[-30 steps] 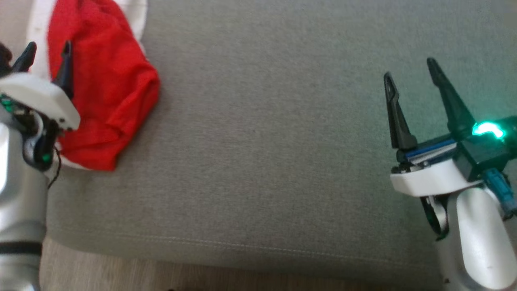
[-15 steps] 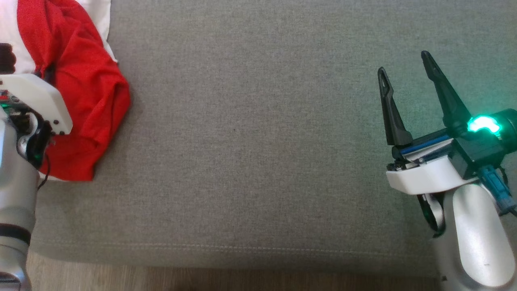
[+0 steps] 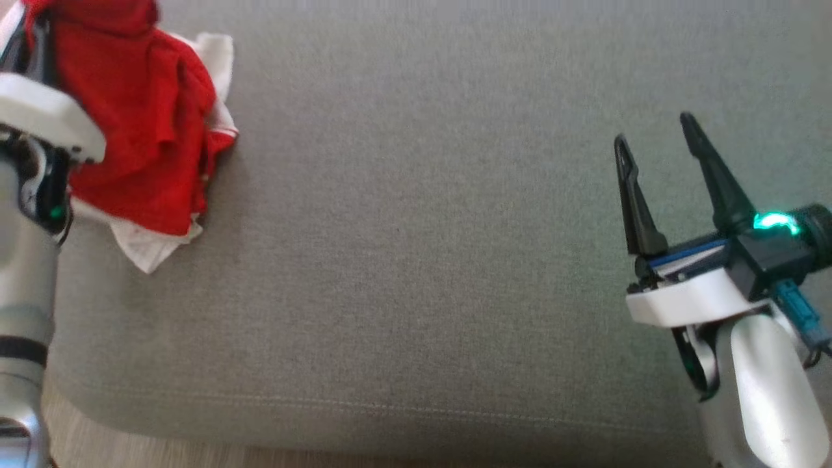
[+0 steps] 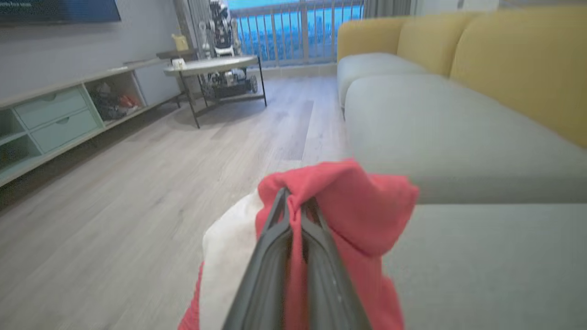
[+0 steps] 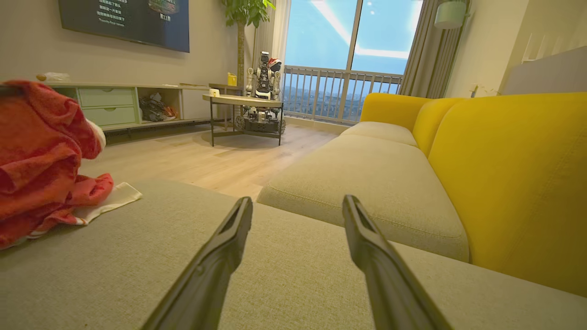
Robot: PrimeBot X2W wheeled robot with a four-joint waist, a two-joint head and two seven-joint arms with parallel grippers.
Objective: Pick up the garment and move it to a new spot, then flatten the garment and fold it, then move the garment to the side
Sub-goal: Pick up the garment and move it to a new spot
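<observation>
Left gripper [image 4: 296, 201] pinched the crumpled red-and-white cloth garment [image 4: 362, 206], fingers pressed together, its folds draped around them; right gripper [image 3: 653, 128] stood spread, well apart, over the grey fabric cushion [image 3: 416, 260].

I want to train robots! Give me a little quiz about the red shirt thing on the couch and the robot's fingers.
1. True or false: the right fingers are pinching the red and white cloth garment.
2. Which fingers are shut on the garment? A) left fingers B) right fingers C) both
3. Fill the gap: behind the grey fabric sofa seat stand ____ back cushions.
Key: 1 false; 2 A; 3 yellow.
</observation>
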